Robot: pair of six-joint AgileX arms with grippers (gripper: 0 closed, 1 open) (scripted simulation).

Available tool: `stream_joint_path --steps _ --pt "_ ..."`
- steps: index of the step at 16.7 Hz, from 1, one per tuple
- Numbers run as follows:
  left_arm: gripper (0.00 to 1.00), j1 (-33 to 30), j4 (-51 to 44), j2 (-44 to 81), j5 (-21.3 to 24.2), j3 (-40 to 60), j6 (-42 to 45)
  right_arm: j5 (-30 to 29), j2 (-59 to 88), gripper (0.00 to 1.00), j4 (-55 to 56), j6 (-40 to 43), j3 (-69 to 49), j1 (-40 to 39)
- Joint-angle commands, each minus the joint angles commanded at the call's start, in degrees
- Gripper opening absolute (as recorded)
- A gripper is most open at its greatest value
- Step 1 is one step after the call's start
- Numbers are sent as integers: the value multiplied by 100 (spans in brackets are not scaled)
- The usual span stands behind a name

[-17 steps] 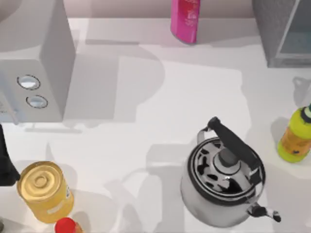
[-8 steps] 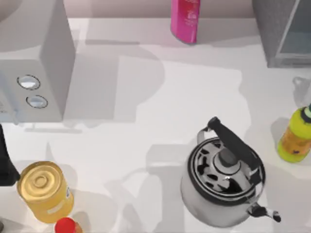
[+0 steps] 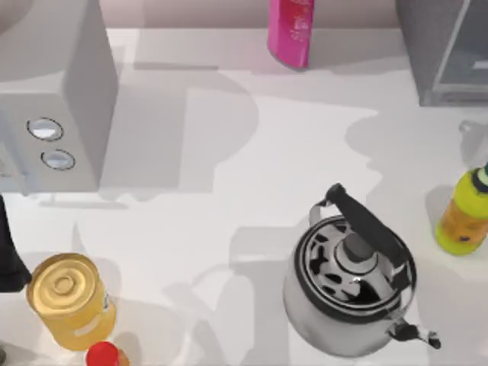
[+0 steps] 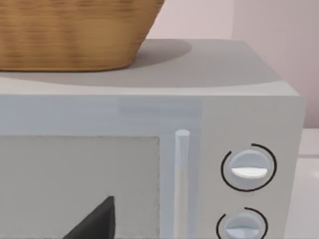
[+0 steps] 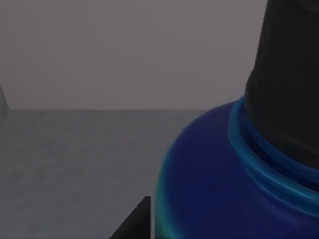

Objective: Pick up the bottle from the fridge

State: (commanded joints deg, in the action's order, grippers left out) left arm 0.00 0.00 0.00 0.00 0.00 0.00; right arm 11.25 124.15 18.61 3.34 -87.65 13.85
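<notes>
One real risk: the right tool, whose finger state I can't tell, sits tight against the blue bottle (image 5: pixel 219 184) inside the fridge (image 3: pixel 442 53), so a sloppy pull could knock it over.

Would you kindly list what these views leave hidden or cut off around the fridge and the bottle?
- Dark grey speckled fridge: cut by the top view's upper right edge.
- Blue bottle with black cap: right wrist view crops its body and cap.
- Right gripper: whether it grips the bottle cannot be told.
- Woven wicker basket on the light grey two-dial box: cropped in the left wrist view.
</notes>
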Motion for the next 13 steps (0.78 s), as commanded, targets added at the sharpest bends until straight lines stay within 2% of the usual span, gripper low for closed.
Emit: stream_joint_path --steps 7,13 --pt "100 0 0 0 0 0 0 7 -184 0 67 -22 187 61" --pt "100 0 0 0 0 0 0 180 -1195 0 500 69 1814 218"
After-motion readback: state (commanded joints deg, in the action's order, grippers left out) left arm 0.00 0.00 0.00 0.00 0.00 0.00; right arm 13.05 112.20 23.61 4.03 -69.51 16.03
